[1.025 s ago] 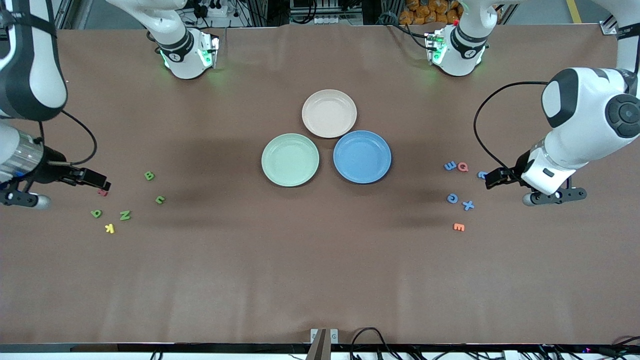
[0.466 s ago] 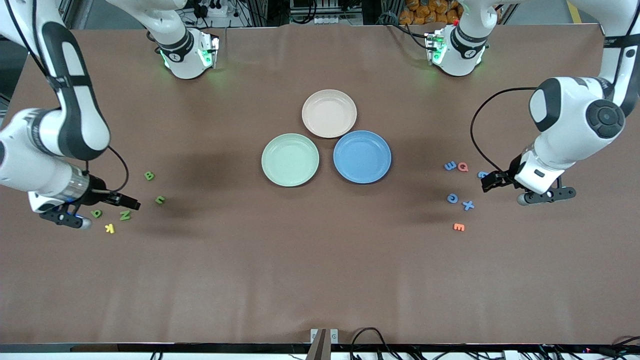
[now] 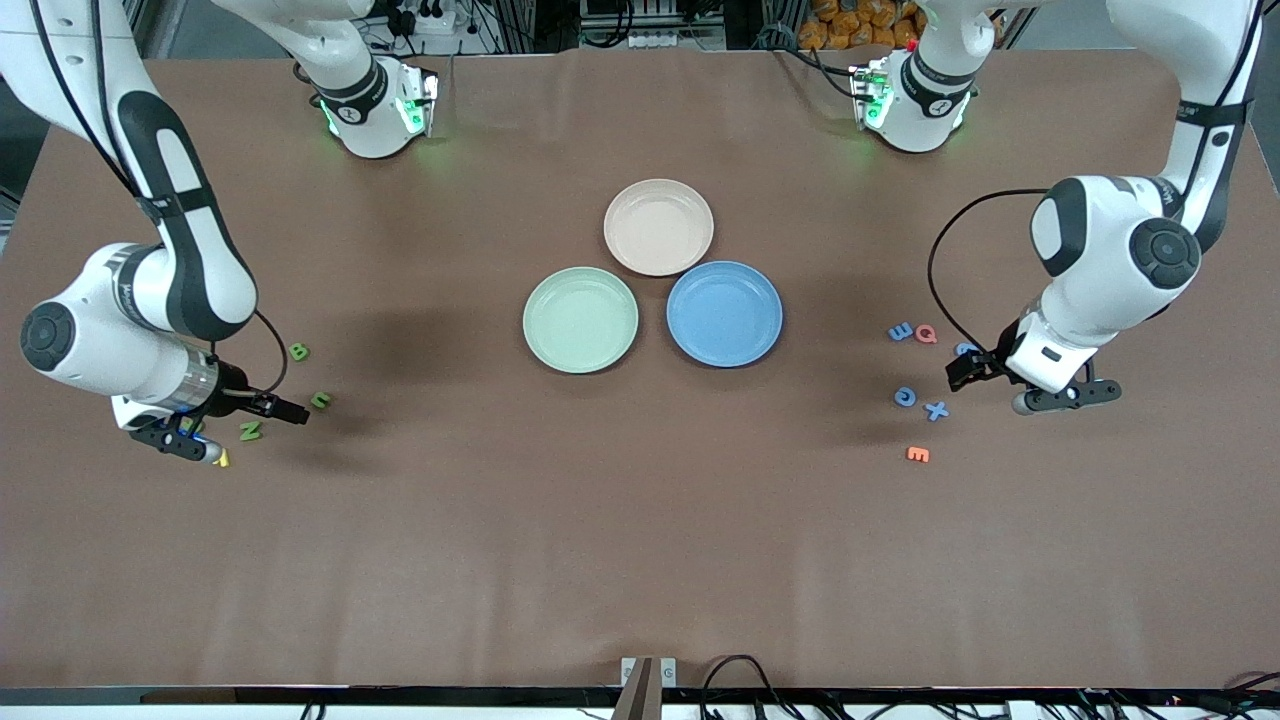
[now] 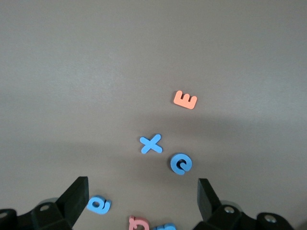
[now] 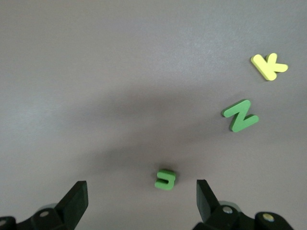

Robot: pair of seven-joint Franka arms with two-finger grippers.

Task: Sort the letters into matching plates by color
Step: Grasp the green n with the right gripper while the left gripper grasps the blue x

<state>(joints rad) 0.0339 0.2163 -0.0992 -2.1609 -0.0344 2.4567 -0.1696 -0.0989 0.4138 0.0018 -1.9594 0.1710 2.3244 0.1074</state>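
Note:
The pale green plate [image 3: 580,320] and the blue plate [image 3: 724,313] sit side by side mid-table. My right gripper [image 3: 288,411] is open and empty, low over the table beside a green U [image 3: 320,400]; the right wrist view shows that U [image 5: 166,179] between the open fingers, with a green N [image 5: 240,115] and a yellow K [image 5: 269,66]. A green B [image 3: 299,351] lies farther from the camera. My left gripper [image 3: 960,374] is open and empty over blue letters: the left wrist view shows a blue X [image 4: 151,143], a blue C [image 4: 181,164], another blue letter [image 4: 99,205] and an orange E [image 4: 185,100].
A beige plate [image 3: 659,227] touches both plates, farther from the camera. A red Q [image 3: 926,334] and a blue 3 [image 3: 900,331] lie by the left gripper. The right arm's wrist covers part of the letter group near the N [image 3: 250,431].
The right gripper has swung from the table's end toward the green U. The left gripper has moved a little toward the blue letters. No letter has moved.

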